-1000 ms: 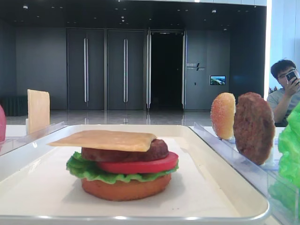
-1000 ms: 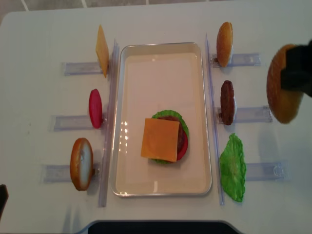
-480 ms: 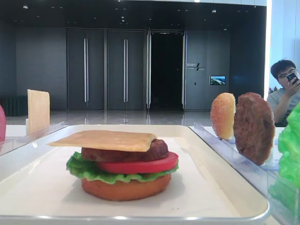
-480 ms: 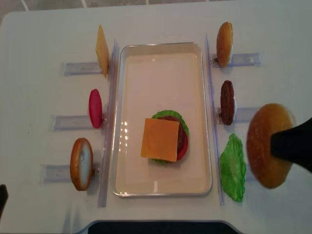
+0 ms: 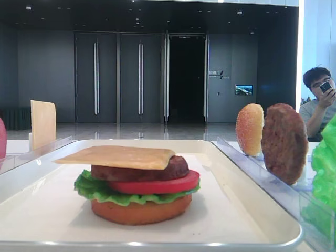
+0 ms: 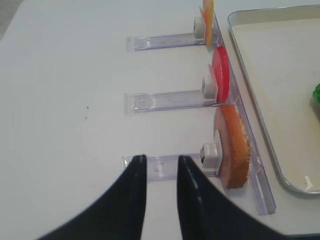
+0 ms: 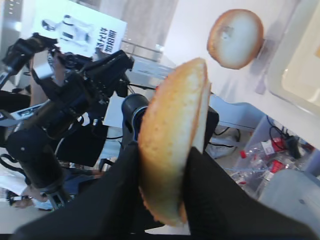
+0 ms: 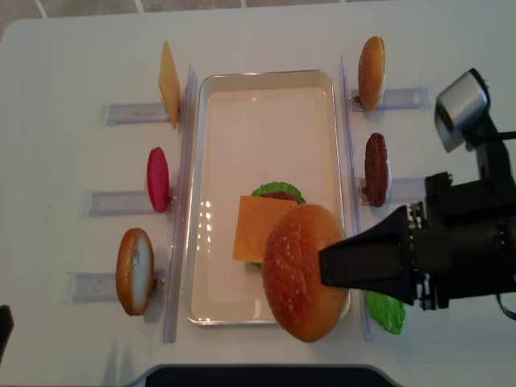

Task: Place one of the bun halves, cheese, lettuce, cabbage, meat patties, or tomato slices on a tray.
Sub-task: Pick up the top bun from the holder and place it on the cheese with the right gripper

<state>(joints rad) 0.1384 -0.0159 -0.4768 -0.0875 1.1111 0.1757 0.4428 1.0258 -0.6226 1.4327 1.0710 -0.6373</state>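
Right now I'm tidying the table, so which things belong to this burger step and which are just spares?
In use: right tool, top bun, tray, stacked burger.
Spares: racked cheese slice, tomato slice, patty, lettuce.

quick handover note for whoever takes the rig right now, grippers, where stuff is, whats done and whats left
Right gripper: jaws shut on the domed golden sesame top bun, held over the near right part of the off-white rectangular tray.
Left gripper: jaws a little apart, empty, near the left racks.
Done: stack on the tray of orange-brown bottom bun, green lettuce, red tomato slice, dark patty, yellow cheese square.
Left: set the top bun on the cheese and release.
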